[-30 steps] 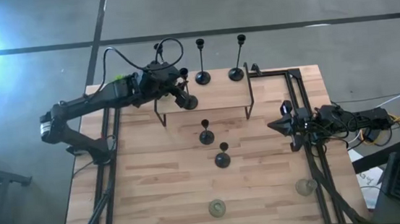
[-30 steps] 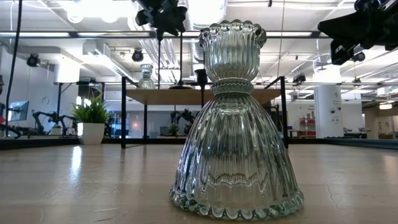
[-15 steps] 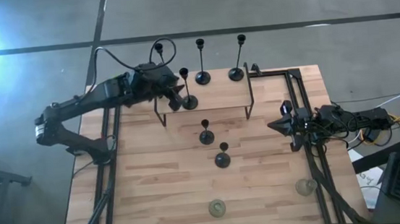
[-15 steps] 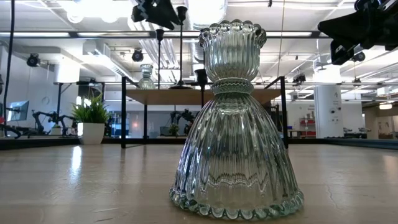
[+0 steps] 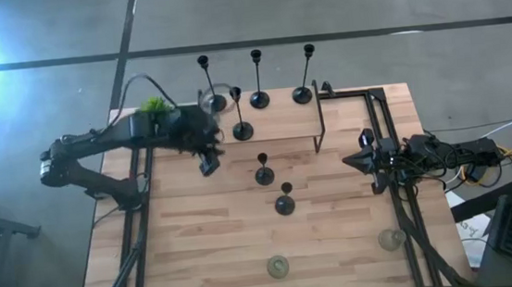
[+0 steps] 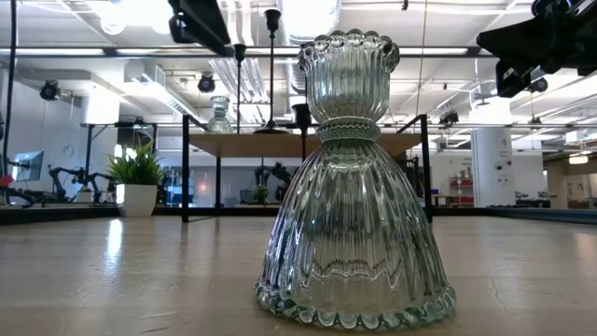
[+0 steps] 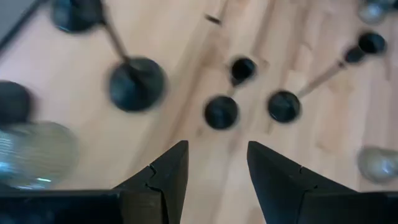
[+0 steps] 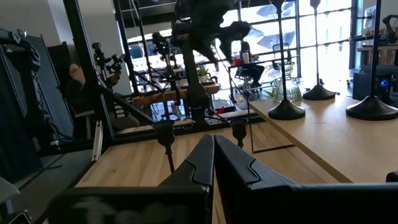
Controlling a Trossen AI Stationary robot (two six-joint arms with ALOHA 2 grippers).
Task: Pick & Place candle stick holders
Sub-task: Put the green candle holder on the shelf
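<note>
Several black candle stick holders stand on their round bases. Three (image 5: 259, 97) line the far edge of a raised wooden shelf (image 5: 282, 123), and one (image 5: 242, 129) stands nearer its front. Two short ones (image 5: 263, 173) (image 5: 284, 203) stand on the table. Clear glass holders stand near the front edge (image 5: 278, 267) (image 5: 393, 239) and on the shelf's left end (image 6: 219, 114). My left gripper (image 5: 209, 161) (image 7: 217, 180) hovers open and empty, tilted down, just off the shelf's front left corner. My right gripper (image 5: 366, 158) (image 8: 212, 163) rests shut at the table's right side.
A small green potted plant (image 5: 153, 106) stands at the far left by my left arm. The shelf stands on thin black legs (image 5: 318, 124). A black rail frame (image 5: 381, 133) runs along the table's right side. In the low view the nearest glass holder (image 6: 354, 177) fills the middle.
My left gripper has drawn back from the black holder at the shelf's front, going toward the table's near and left edges and tipping downward. Its fingers have kept the same gap. The holder stays upright on the shelf.
</note>
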